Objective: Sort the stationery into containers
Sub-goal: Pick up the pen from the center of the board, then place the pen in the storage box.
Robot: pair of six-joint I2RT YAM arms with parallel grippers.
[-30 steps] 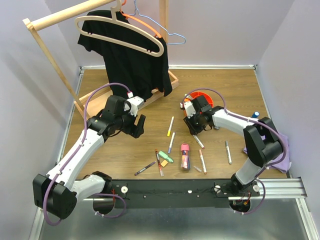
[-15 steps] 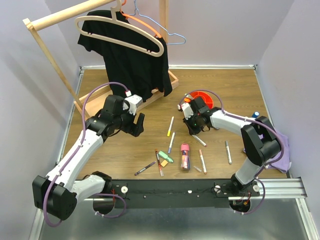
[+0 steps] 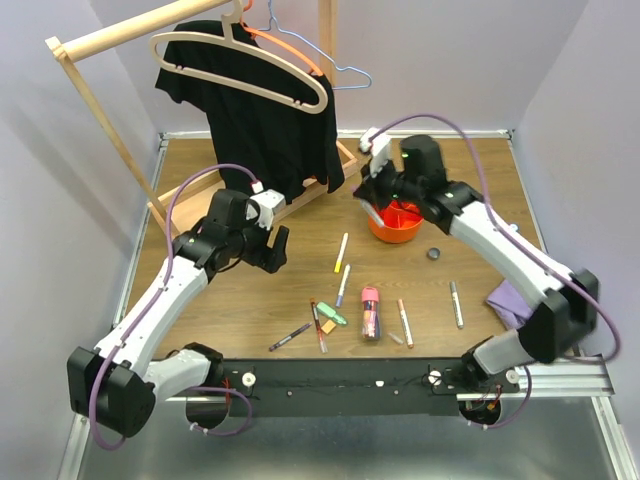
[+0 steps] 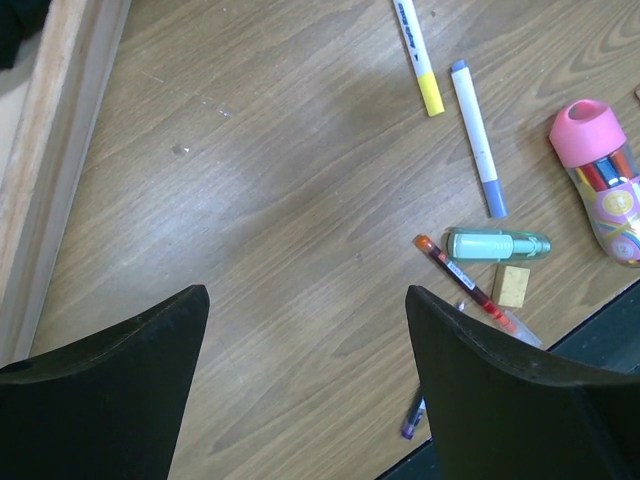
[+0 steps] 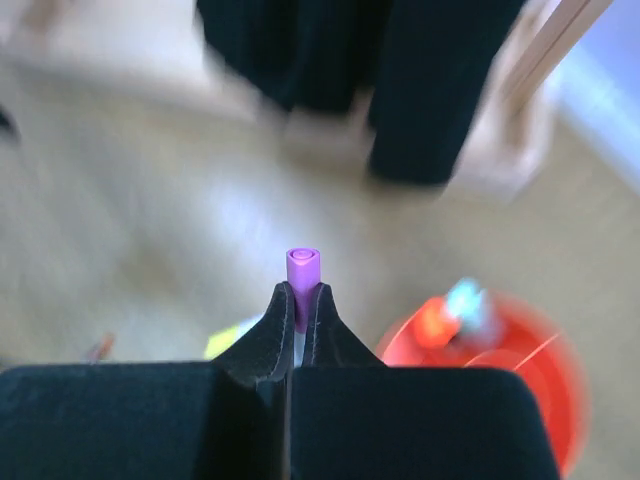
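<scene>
Pen [image 5: 302, 266], purple-capped, clamped tight in right gripper [image 5: 297, 297], held up near orange organiser [image 5: 520, 370]. Left gripper [image 4: 305, 300] spread wide, empty, over wooden table [image 4: 250, 180]; markers [image 4: 477, 140] nearby.

Organiser [image 3: 400, 238] right of centre; cap [image 3: 434, 253] just right of it. 1 pen [image 5: 302, 266] in right gripper [image 5: 300, 296] above organiser's left rim. Other pens [image 3: 343, 285] and tube [image 3: 370, 312] lie in front. Rack [image 3: 318, 192] behind-left.

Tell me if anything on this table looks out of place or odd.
A small dark cap lies alone on the table, close to the orange organiser and apart from any pen. A crumpled purple cloth sits at the right edge; it looks unrelated to the stationery.
</scene>
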